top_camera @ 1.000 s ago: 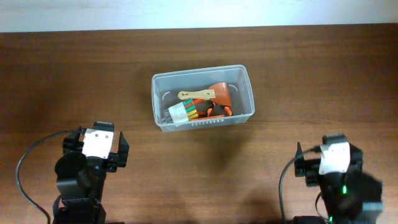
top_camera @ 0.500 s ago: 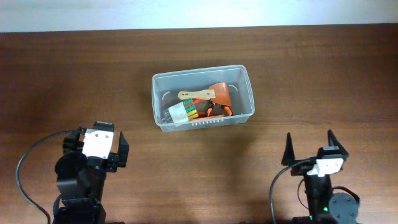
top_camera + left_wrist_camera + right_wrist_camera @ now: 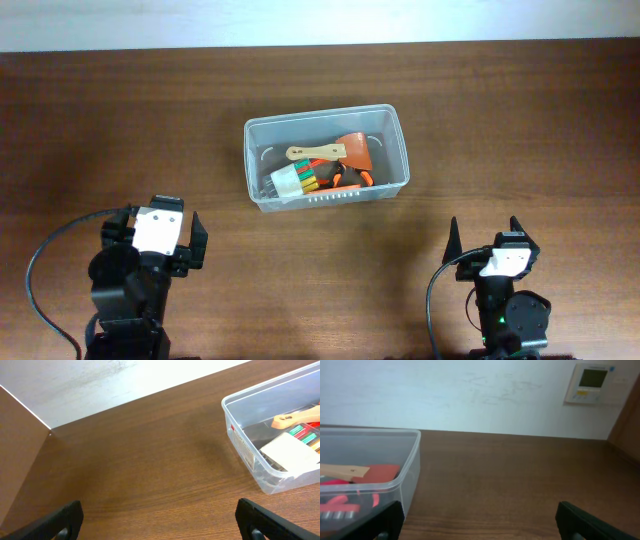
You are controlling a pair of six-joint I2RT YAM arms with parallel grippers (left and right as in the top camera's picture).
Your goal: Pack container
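Note:
The container (image 3: 330, 198), a clear plastic bin, sits mid-table. It holds an orange scraper with a wooden handle (image 3: 352, 150), a white block of coloured bits (image 3: 293, 181) and orange-handled pliers (image 3: 352, 178). My left gripper (image 3: 160, 212) is open and empty at the near left, well short of the bin. My right gripper (image 3: 485, 225) is open and empty at the near right. In the left wrist view the container (image 3: 245, 450) lies far right, beyond the left gripper (image 3: 160, 520). In the right wrist view the container (image 3: 410, 475) is at the left, ahead of the right gripper (image 3: 480, 520).
Bare brown wood table (image 3: 500, 120) surrounds the bin on all sides. A white wall runs along the table's far edge, with a wall thermostat (image 3: 592, 382) at the upper right of the right wrist view. A black cable (image 3: 45, 255) loops beside the left arm.
The right arm has shifted left and turned, so both its fingers now point toward the far wall. The left arm and the bin's contents have not moved.

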